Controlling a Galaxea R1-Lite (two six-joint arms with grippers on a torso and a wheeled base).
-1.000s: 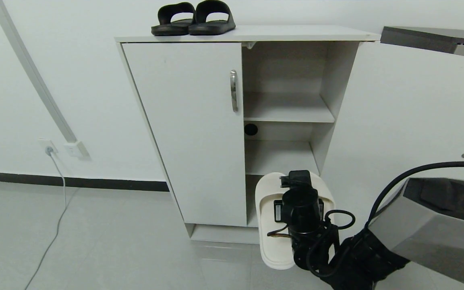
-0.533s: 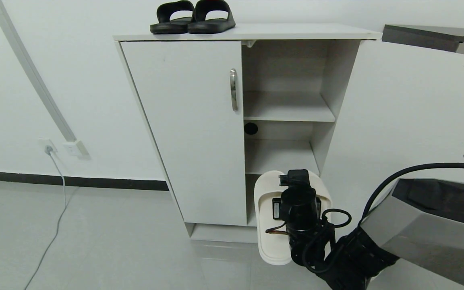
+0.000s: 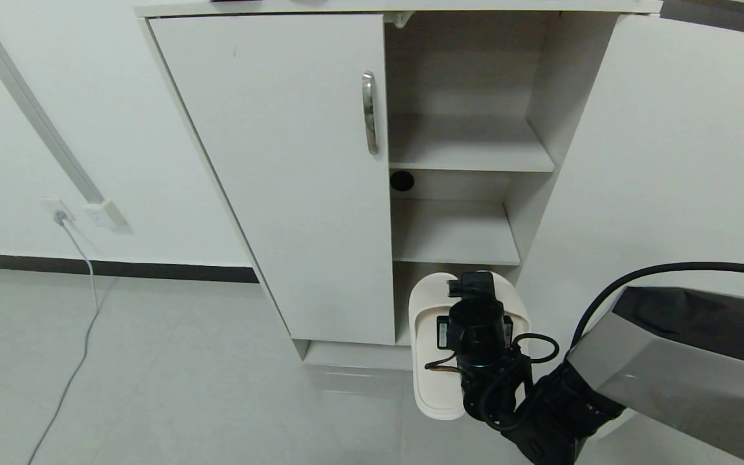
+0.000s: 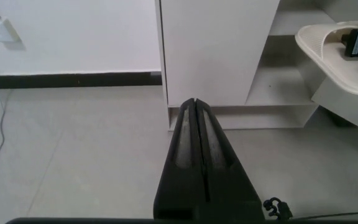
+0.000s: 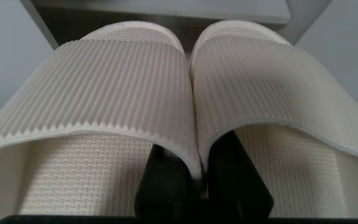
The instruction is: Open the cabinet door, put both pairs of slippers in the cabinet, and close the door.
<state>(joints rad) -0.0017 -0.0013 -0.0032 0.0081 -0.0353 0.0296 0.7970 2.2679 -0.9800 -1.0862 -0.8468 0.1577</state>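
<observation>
Right tool (image 5: pixel 197 177) pinches the cream slippers (image 3: pixel 430 361) together by their straps, just outside the open cabinet (image 3: pixel 281 161), before its lowest compartment (image 3: pixel 403 323). Stowing this first pair looks to be the step in hand. Next calls for a level push inward.

Grey tiled floor (image 3: pixel 165 400) carries white cabinet (image 3: pixel 281 168), set against wall. Grey cable (image 3: pixel 86 342) trails across floor left of cabinet. Upper shelf (image 3: pixel 469 145) and lower shelf (image 3: pixel 453 236) inside.
</observation>
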